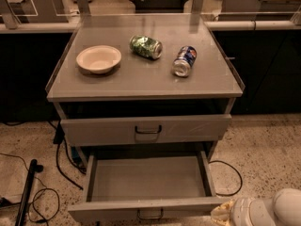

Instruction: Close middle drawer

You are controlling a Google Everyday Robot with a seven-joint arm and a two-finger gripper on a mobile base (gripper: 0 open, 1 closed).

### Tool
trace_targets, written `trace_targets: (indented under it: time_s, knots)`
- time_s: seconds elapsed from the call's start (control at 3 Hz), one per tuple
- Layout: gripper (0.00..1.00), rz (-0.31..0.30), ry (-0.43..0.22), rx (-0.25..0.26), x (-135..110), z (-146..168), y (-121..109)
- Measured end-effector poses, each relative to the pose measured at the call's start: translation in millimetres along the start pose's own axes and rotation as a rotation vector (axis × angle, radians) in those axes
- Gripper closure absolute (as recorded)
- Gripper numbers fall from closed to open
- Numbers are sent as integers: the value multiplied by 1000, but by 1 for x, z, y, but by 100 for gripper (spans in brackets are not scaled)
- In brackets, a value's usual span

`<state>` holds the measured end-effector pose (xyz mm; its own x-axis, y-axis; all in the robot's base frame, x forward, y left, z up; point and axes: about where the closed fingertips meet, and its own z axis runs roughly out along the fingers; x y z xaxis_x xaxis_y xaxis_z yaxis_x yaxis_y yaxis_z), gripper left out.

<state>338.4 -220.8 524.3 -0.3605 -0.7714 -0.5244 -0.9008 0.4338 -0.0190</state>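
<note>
"Since the middle drawer (148, 180) stands pulled far out at the bottom centre of the frame, how will it handle?"

"Stiff grey metal and empty, so probably light and easy on its runners. I'd push flat on the front panel (117, 210) near the small loop handle (150, 214); no grasp needed."

"And the claw (225, 213)?"

"Lower right corner, just beside the drawer's front right corner. Spread or pressed together, I cannot tell. The frame edge cuts it off."

Beside tool (225, 214), pulled-out middle drawer (146, 180) front
</note>
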Motion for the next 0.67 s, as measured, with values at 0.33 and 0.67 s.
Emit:
trace_targets:
  time_s: [0.33, 0.67]
  knots:
    - [100, 11, -60, 20, 7, 11, -6]
    - [100, 11, -60, 20, 7, 11, -6]
